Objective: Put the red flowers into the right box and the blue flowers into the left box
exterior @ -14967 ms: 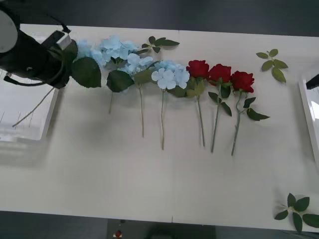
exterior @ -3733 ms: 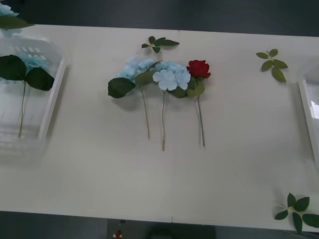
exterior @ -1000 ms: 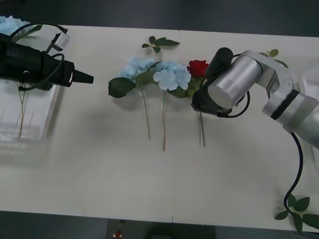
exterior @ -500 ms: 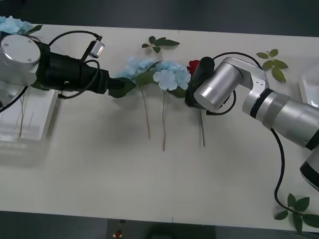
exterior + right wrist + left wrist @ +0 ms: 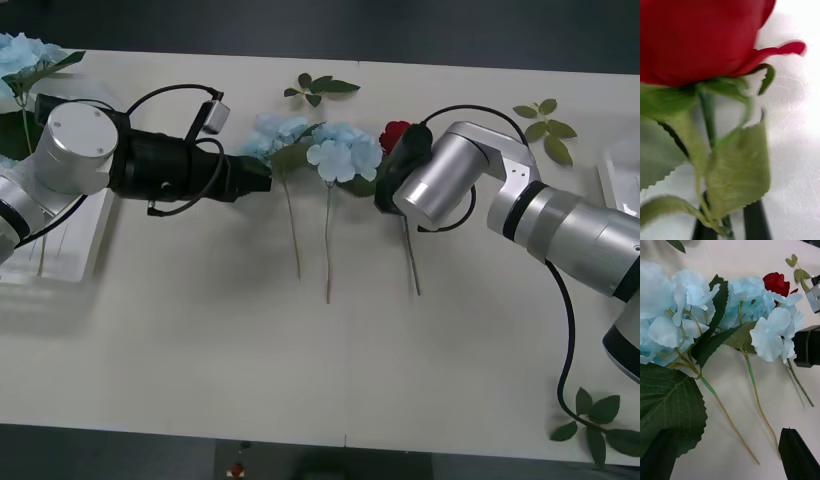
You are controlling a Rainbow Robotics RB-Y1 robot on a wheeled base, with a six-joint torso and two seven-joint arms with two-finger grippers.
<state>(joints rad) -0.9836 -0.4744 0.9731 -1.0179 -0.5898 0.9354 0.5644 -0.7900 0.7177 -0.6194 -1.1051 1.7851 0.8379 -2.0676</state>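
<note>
One red flower (image 5: 396, 132) lies on the table beside two blue flowers (image 5: 276, 134) (image 5: 343, 152). My right gripper (image 5: 386, 196) sits just below the bloom. In the right wrist view its black fingers (image 5: 756, 221) stand close together on the green stem under the red flower (image 5: 696, 37), so the right gripper (image 5: 728, 227) is still closing on it. My left gripper (image 5: 263, 178) is at the dark leaf of the left blue flower. It is open, and the left wrist view shows that stem (image 5: 726, 416) between the fingers (image 5: 797, 455). More blue flowers (image 5: 22, 55) lie in the left box (image 5: 90, 250). The right box (image 5: 618, 200) shows as a white edge.
Loose green leaf sprigs lie at the back centre (image 5: 320, 86), back right (image 5: 546, 126) and front right corner (image 5: 598, 420). The right arm's black gripper body (image 5: 808, 347) shows close beside the blue flower (image 5: 769, 332) in the left wrist view.
My left arm reached further right, up to the left blue flower's leaf. The right gripper moved across to the rose, whose stem end has swung slightly right.
</note>
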